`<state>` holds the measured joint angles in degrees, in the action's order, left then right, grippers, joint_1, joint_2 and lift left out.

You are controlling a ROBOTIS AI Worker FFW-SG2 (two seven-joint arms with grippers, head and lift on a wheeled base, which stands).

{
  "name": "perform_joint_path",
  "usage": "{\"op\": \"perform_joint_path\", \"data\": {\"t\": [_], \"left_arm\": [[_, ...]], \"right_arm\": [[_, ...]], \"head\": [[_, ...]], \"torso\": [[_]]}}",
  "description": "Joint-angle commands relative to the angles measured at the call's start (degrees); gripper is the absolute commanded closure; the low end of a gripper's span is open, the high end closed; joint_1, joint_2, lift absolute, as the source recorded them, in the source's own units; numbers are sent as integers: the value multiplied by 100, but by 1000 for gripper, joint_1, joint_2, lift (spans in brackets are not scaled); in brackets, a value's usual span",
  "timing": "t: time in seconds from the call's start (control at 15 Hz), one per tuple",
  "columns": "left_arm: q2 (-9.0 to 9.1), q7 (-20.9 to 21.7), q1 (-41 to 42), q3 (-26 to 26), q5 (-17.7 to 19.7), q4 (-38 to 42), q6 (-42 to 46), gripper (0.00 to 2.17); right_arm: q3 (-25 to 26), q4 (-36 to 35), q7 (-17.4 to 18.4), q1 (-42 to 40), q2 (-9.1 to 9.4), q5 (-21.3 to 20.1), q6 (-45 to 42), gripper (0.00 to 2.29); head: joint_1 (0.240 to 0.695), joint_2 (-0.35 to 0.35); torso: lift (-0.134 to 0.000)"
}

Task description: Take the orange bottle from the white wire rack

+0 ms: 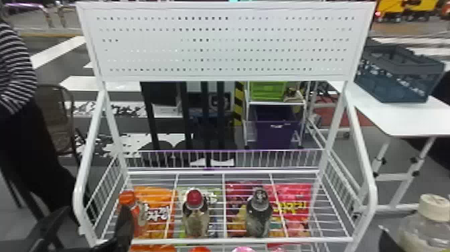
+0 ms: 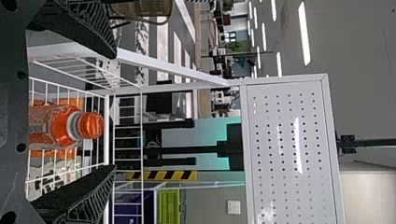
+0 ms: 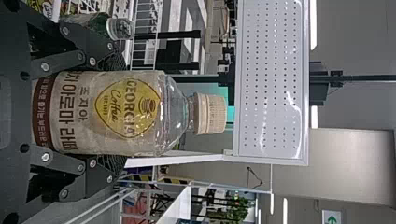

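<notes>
Here I'm looking forward and down from the head at the white wire rack (image 1: pixel 234 240); lower, closer, my sideways-turned wrist views face forward, all three sharing its white, rectangular, perforated panel (image 1: pixel 150 37).

Our left claw (image 1: pixel 95 214) is black, its tapering fingers (image 2: pixel 70 192) patterned with a ribbed lattice, its flat base plate (image 2: pixel 13 112) marked with dark round holes (image 2: pixel 21 147). Our right claw (image 1: pixel 388 238) has black angular links (image 3: pixel 63 162) and silvery round screws (image 3: pixel 45 157).
</notes>
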<state>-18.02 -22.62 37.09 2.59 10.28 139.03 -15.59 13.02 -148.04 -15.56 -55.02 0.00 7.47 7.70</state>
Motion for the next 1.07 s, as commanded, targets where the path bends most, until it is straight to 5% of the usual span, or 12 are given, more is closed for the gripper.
{"op": "perform_joint_path", "data": {"t": [0.0, 0.67, 1.0], "left_arm": [[0, -5, -8, 5, -8, -16, 16, 39], [9, -23, 36, 13, -8, -42, 33, 39], [97, -190, 88, 664, -175, -1220, 1158, 87]], "right_arm": [[-2, -5, 0, 0, 5, 0, 0, 947], [-2, -32, 0, -18, 5, -18, -18, 950], [-2, 12, 0, -18, 5, -9, -53, 947]], "head": [[499, 0], [499, 0], [499, 0]], "torso": [[0], [0], [0]]}}
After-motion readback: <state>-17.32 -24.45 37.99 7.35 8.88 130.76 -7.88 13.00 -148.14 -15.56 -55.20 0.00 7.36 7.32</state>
